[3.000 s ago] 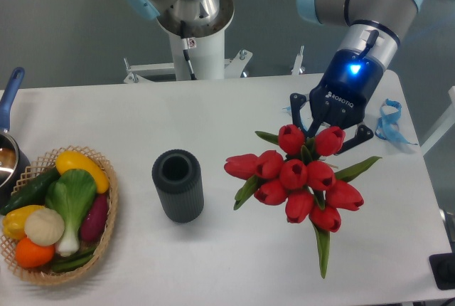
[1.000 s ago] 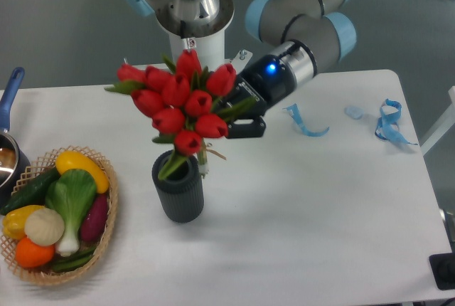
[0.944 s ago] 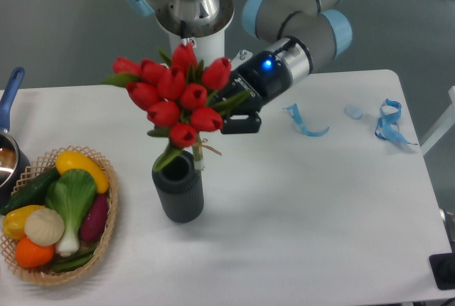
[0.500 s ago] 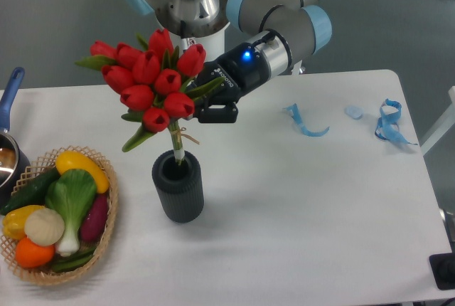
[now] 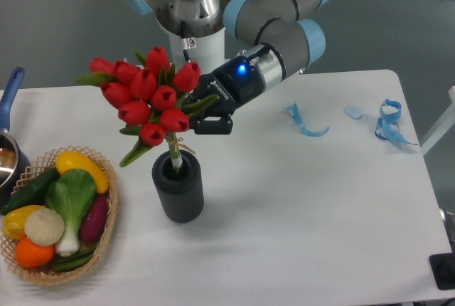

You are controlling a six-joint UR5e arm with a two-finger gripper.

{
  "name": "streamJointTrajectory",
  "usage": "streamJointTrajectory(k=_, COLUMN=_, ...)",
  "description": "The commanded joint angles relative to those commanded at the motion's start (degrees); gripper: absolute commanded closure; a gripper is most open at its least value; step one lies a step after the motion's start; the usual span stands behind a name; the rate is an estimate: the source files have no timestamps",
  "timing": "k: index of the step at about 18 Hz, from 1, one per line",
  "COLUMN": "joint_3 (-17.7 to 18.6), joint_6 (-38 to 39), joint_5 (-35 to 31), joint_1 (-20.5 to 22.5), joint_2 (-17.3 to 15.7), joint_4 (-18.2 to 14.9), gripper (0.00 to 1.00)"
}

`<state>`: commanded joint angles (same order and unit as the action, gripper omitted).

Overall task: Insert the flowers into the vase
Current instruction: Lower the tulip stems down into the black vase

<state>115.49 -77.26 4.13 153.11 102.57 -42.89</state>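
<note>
flowers (image 5: pixel 148 98) held over the vase (image 5: pixel 178 186), stems reaching into its mouth.
gripper (image 5: pixel 200 114) closed on the bunch; fingertips hidden by leaves.

Vase (image 5: pixel 178 193): dark grey ribbed cylinder, upright on the white table (image 5: pixel 306 220), mouth up.
Flowers (image 5: pixel 146 98): red tulip bunch above the vase, tilted up and left; stem ends reach down into the vase mouth.
Gripper (image 5: pixel 201 112): just up and right of the vase, closed on the bunch below the buds.
Basket (image 5: pixel 106 231): woven, left of the vase, holding vegetables.
Blue ribbons (image 5: pixel 307 122): on the table, well right of the vase.
</note>
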Motion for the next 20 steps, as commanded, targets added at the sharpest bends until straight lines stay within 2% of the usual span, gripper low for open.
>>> streamJointTrajectory(k=7, joint_3=1.32, joint_6=0.0, joint_5=-0.18, joint_1=-0.79, joint_2=2.37, joint_4=0.0, gripper=0.93)
streamJointTrajectory(k=14, joint_3=2.55, joint_6=-0.09, joint_5=-3.33, joint_1=-1.23, joint_2=4.83, joint_4=0.17, gripper=0.93)
streamJointTrajectory(k=20, joint_3=3.08, joint_6=-0.18, joint_5=-4.66, joint_1=-1.23, joint_2=5.36, joint_4=0.18, gripper=0.93)
